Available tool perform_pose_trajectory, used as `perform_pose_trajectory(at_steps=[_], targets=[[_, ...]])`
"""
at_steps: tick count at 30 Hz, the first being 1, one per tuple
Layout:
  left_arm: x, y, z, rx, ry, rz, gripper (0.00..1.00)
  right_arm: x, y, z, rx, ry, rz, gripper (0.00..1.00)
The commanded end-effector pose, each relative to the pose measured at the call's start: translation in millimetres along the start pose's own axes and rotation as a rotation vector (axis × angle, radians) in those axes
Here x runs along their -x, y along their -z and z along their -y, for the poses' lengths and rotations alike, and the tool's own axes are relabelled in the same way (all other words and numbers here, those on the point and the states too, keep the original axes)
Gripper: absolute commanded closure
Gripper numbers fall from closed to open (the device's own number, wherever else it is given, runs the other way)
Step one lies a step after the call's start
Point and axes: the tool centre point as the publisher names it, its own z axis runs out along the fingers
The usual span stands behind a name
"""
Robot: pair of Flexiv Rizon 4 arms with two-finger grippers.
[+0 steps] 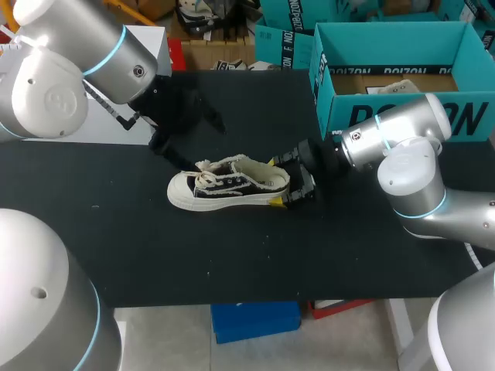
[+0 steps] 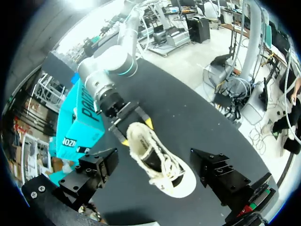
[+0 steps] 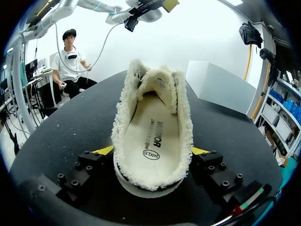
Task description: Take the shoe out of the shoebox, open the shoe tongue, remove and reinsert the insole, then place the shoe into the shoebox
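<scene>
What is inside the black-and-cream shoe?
A cream insole lies flat inside the black canvas shoe with frayed cream edges. Its front end is hidden under the fuzzy tongue.

A low black canvas shoe [image 1: 228,185] with frayed cream trim, cream laces and a white sole and toe cap stands upright on its sole near the middle of the black surface, toe toward the left edge, heel toward the right edge. The right fingers [image 3: 104,150] touch its heel from both sides. Its cream insole [image 3: 153,136] lies flat inside. The teal shoebox [image 1: 340,100] stands open at the far right corner of the surface, apart from the shoe
</scene>
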Motion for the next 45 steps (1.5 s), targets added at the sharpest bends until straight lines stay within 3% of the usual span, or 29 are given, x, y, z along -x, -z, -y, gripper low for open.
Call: perform_pose_trajectory(at_steps=[1,12,18,28,39,45], targets=[[10.4,2,3,-0.019,-0.202,-0.085,0.0,2.0,-7,2.2,-0.001,-0.001,-0.001,1.0],[22.5,-13,-7,0.008,-0.331,-0.224,0.0,2.0,-7,2.2,-0.001,-0.001,-0.001,1.0],[33.0,-28,-18,0.021,-0.35,-0.275,0.0,2.0,-7,2.2,-0.001,-0.001,-0.001,1.0],[39.7,-58,-19,0.04,-0.471,-0.358,0.0,2.0,-7,2.2,-0.001,-0.001,-0.001,1.0],[40.0,-75,-21,0.061,-0.52,-0.402,0.0,2.0,-7,2.2,-0.001,-0.001,-0.001,1.0],[37.1,-72,-15,0.055,-0.44,-0.354,0.0,2.0,-7,2.2,-0.001,-0.001,-0.001,1.0]])
